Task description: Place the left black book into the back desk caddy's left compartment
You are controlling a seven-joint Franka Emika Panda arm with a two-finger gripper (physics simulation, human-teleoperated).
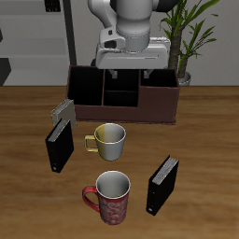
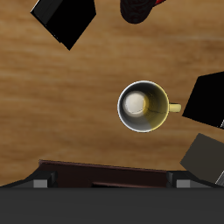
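Claw (image 1: 128, 67) hangs above the back desk caddy (image 1: 123, 95), holding nothing; finger spread cannot be told. The left black book (image 1: 162, 183) stands upright on the desk (image 1: 28, 196), at nine o'clock from the yellow mug (image 1: 108, 138), well apart from the caddy.

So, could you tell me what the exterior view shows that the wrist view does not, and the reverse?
Only the exterior view shows the whole back desk caddy with its bays, the gripper above it, the complete red mug and a plant. Only the wrist view looks straight down into the yellow mug. Both share that mug, two black books, a grey book and the wooden table.
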